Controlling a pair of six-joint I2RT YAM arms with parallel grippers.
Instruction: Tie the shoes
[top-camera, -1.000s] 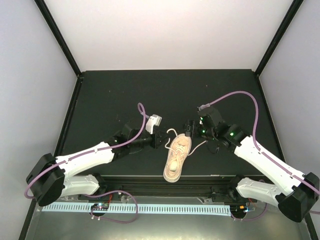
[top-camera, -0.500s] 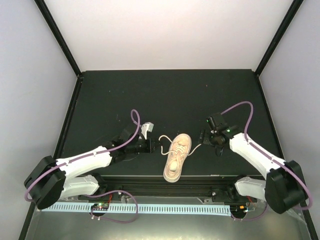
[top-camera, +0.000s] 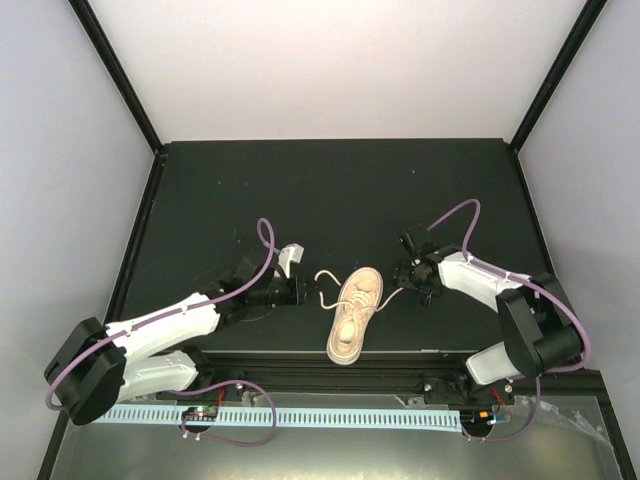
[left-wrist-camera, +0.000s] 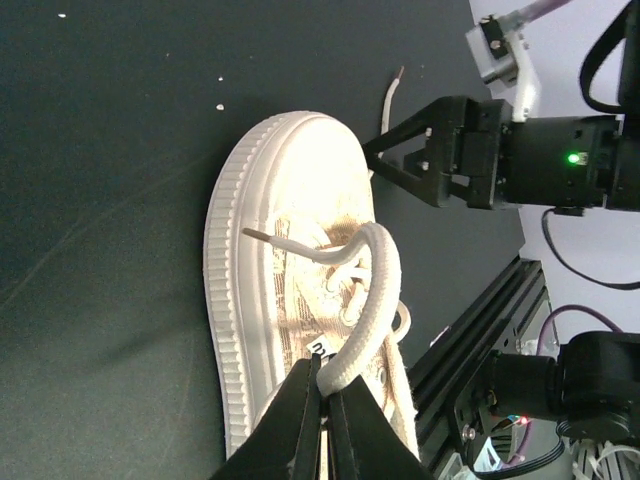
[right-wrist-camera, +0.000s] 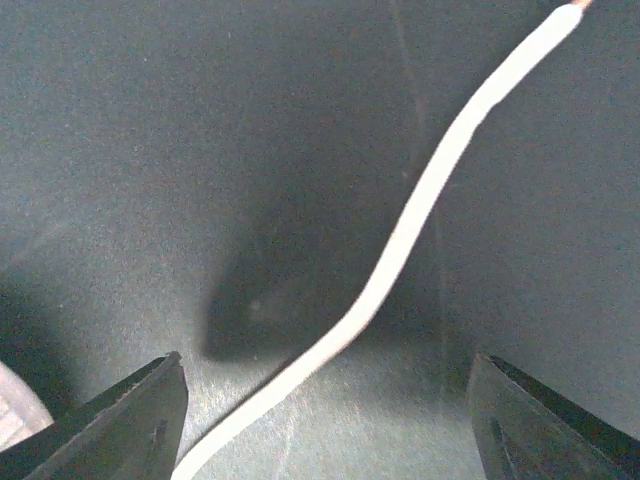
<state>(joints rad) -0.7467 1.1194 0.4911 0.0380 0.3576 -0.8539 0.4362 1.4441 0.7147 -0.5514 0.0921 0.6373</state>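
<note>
- The shoe (top-camera: 350, 318) lies on the table (top-camera: 330, 190), low in the centre of the top view, with its heel toward the bottom edge and its laced end toward the middle.
- The left claw (top-camera: 299, 291), just left of the shoe, is pinched together on 1 lace (left-wrist-camera: 375, 290). At the bottom of the left wrist view its fingers (left-wrist-camera: 296, 405) clamp the thick cord, which arches up from the eyelets.
- Judgement: this grip keeps the strand taut and lifted off the upper, so that a loop can form beside the shoe.
- The right claw (top-camera: 405, 274) sits just right of the shoe, low over the table. Its jaws stand apart and hold nothing.
- In the right wrist view the 2nd lace (right-wrist-camera: 420, 210) runs from lower left to upper right, flat on the table, passing between the 2 fingertips at the bottom corners.
- Judgement: the claw is spread astride this strand in order to close on it. No knot is made yet, so the tying is at an early stage.
- Risk: the strand is thin and lies flat, so the jaws may miss it.
</note>
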